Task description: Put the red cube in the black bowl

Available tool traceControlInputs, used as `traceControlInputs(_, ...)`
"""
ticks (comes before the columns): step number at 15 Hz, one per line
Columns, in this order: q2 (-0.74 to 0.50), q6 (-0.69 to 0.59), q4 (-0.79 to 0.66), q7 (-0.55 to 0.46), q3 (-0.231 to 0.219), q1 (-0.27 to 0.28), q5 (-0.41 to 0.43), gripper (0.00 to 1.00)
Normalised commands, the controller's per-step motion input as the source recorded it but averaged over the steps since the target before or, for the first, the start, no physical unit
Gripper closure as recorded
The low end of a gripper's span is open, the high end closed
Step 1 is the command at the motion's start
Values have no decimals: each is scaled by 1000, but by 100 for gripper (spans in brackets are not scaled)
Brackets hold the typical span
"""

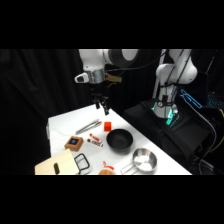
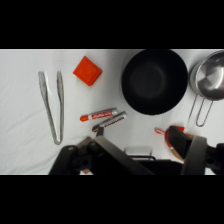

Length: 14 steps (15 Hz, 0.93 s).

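Nearest the side camera: a wooden board (image 1: 56,165) at the table (image 1: 60,122) edge, a silver cup with handle (image 1: 143,160), and a blue-topped wooden block (image 1: 74,143). A bit further in sits the black bowl (image 1: 119,140), with a red-and-white stick (image 1: 94,142) just beside it. Then the red cube (image 1: 107,125), resting on the white surface close to the bowl's far rim, apart from it, not touching. Metal tongs (image 1: 89,127) lie beside the cube.

Furthest back and above, the gripper (image 1: 102,106) hangs clear over the table, holding nothing; whether it is spread or closed I cannot tell.

Key relation: the cube lies almost straight below the gripper, a touch toward the bowl. In the wrist view the cube (image 2: 87,70) sits between the tongs (image 2: 52,106) and the bowl (image 2: 154,81), turned diamond-wise to the picture edges, so I'd judge a wrist rotation is needed to square up on its flat faces.

Cube looks small, bright red-orange, one broad face up, far smaller than the bowl. Bowl is empty; pick not yet made.
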Motion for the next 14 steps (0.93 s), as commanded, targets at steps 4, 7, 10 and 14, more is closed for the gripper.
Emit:
traceControlInputs(4,11,69,-2,61,6,-38,-7,0)
traceControlInputs(7,-11,175,-36,117,-37,-68,-27,0)
traceControlInputs(10,-45,212,-87,118,-57,-87,-23,0)
traceControlInputs(14,-84,237,-156,148,-57,-82,-12,0)
